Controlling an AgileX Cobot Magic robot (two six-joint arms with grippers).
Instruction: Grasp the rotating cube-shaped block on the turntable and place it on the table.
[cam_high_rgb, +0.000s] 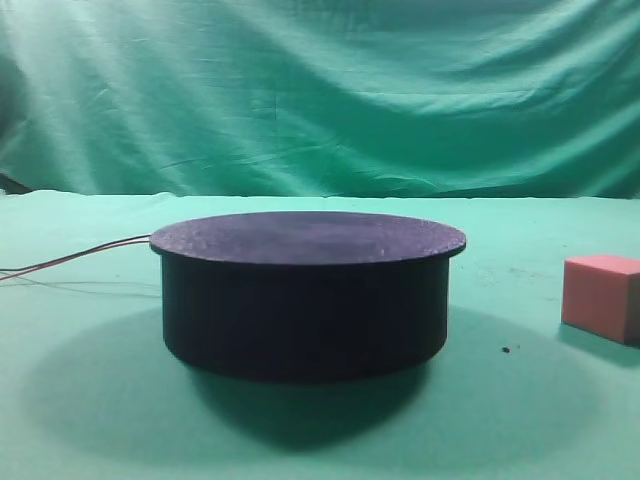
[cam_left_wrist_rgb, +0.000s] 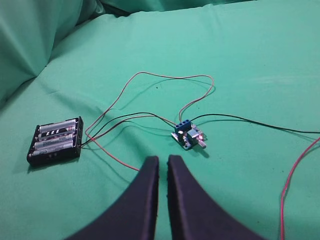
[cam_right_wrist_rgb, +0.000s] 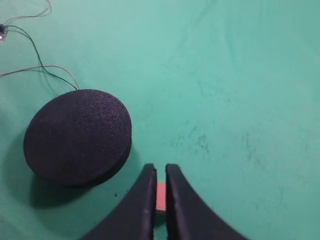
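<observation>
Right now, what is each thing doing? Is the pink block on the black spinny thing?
cube-shaped block: resting on the table, off the turntable.
turntable: top bare; spinning cannot be told.
table: green cloth, holding everything.
left gripper: nearly shut, holding nothing.
right gripper: nearly shut, above the block.
battery holder: loaded with cells, wired.
circuit board: wired up.

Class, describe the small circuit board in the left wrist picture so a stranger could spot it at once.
Start from the green cloth of the table, then find the black battery holder at the left. Follow its red and black wires rightward to the circuit board. It alone is tiny, with a blue terminal block on top.
</observation>
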